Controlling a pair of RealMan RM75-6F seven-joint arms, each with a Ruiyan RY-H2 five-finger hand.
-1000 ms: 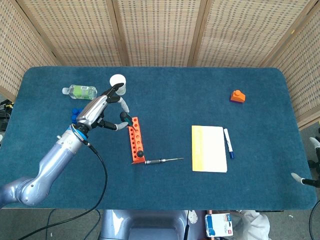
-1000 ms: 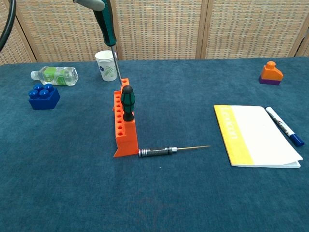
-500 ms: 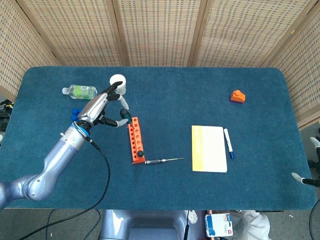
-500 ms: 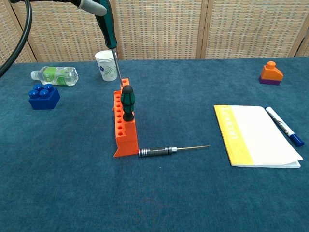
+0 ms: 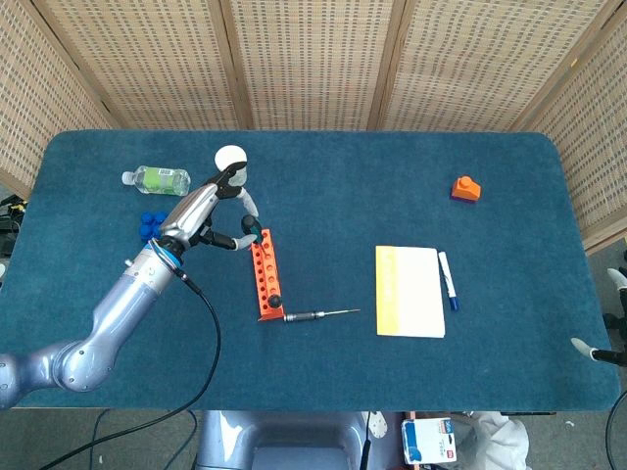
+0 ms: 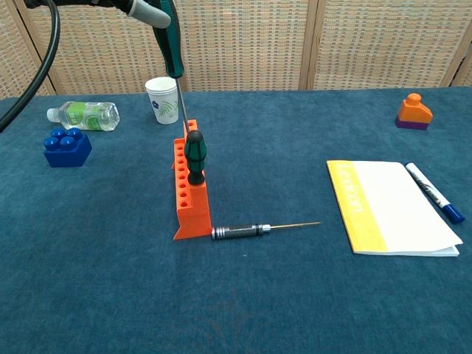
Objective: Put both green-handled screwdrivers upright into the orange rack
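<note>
Insertion of the second screwdriver (image 6: 172,51) is the step in hand: the left hand (image 5: 201,217) holds it by its green handle above the far end of the rack (image 6: 189,188), shaft pointing down, its tip at or just over the rack's top there. To do this well, the shaft should stay near vertical, the tip should be centred over one free hole, and the descent should be slow and straight, so the tool neither pushes the light rack aside nor knocks the first screwdriver (image 6: 195,156), which already stands upright in a hole toward the near end. The left hand's fingers wrap closed around the handle. The right hand shows only as a sliver at the tabletop's (image 5: 392,196) edge, so its state cannot be told
</note>
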